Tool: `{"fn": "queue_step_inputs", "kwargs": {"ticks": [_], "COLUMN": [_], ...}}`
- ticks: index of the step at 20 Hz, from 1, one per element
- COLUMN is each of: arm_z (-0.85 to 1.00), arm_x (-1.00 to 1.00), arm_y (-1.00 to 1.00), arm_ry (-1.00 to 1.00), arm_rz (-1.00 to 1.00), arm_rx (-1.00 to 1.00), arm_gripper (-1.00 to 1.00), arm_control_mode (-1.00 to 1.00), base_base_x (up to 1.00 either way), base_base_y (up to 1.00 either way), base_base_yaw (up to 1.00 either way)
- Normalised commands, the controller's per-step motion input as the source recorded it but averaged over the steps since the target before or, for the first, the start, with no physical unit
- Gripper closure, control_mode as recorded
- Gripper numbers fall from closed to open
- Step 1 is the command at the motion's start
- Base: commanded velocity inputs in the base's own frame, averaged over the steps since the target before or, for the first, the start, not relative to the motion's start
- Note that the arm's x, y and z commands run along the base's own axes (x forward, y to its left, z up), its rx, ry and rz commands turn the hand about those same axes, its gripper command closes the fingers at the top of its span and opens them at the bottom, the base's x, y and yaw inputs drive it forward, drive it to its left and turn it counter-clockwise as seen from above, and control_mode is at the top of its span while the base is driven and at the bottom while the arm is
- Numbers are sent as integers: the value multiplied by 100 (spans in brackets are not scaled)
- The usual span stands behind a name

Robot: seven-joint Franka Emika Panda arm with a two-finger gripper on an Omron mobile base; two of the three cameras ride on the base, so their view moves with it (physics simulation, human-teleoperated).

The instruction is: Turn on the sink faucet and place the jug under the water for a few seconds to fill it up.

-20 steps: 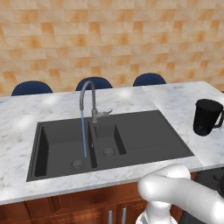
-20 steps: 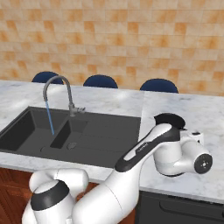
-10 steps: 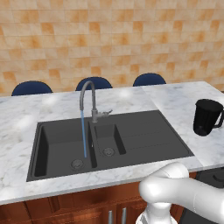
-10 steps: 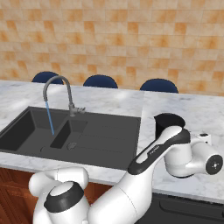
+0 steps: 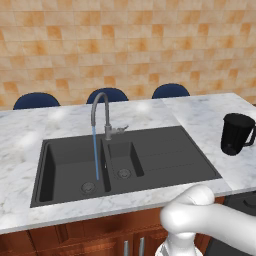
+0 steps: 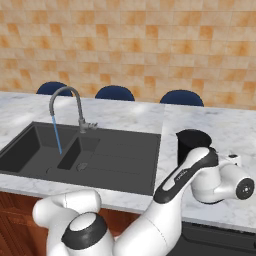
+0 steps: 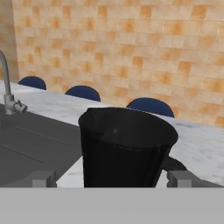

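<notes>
Since the earlier frames the arm has moved only a little, still right of the sink [image 5: 165, 160], bringing the gripper [image 7: 111, 178] level with the jug [image 7: 124, 146]. Its fingertips [image 7: 43, 178] stand spread either side of the jug, not touching, lined up for a side grasp. Right of the sink the jug stands upright, while the sink faucet [image 5: 99, 112] already pours water [image 5: 95, 152] into the basin.
</notes>
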Motion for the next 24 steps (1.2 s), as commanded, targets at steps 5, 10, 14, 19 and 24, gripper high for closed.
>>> {"fn": "queue_step_inputs", "kwargs": {"ticks": [5, 10, 14, 19, 24], "arm_z": [-14, -13, -11, -6, -3], "arm_x": [17, 17, 19, 12, 11], "arm_y": [-26, -29, -25, -27, -20], "arm_ry": [0, 0, 0, 0, 0], "arm_rz": [0, 1, 6, 12, 17], "arm_rx": [0, 0, 0, 0, 0], "arm_gripper": [-100, -100, -100, -100, -100], "arm_control_mode": [-100, -100, -100, -100, -100], "base_base_x": [0, 0, 0, 0, 0], "base_base_y": [0, 0, 0, 0, 0], "base_base_yaw": [0, 0, 0, 0, 0]}}
